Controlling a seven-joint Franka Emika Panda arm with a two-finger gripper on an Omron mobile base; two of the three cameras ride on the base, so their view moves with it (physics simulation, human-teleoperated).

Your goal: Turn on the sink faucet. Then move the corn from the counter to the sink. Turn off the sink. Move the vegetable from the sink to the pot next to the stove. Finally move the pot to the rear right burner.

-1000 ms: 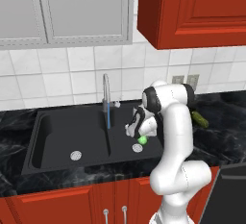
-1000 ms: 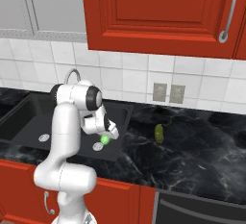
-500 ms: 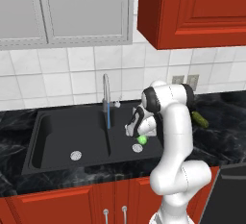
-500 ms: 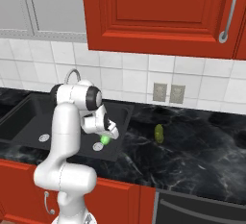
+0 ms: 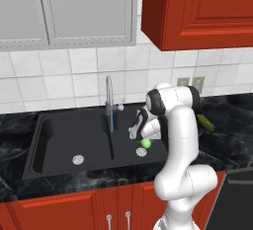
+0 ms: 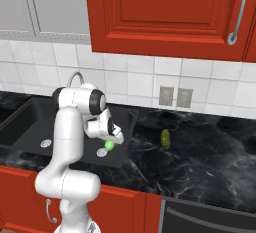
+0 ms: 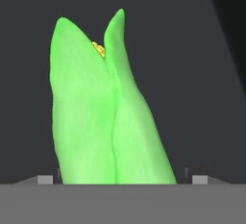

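Observation:
The corn, in a bright green husk with a bit of yellow at its tip, stands close up between my fingertips. My gripper hangs low over the right basin of the black sink, with the corn at its tips just above the drain. The jaws stand wide, and a thin gap shows between the husk and the right fingertip. A blue stream of water runs from the faucet at the divider. From the other side, the gripper and the corn sit over the same basin. The pot is out of view.
A dark green pickle-like vegetable lies on the black marble counter right of the sink. A dark appliance corner sits at the lower right. Red cabinets hang overhead, and two outlets are on the tiled wall.

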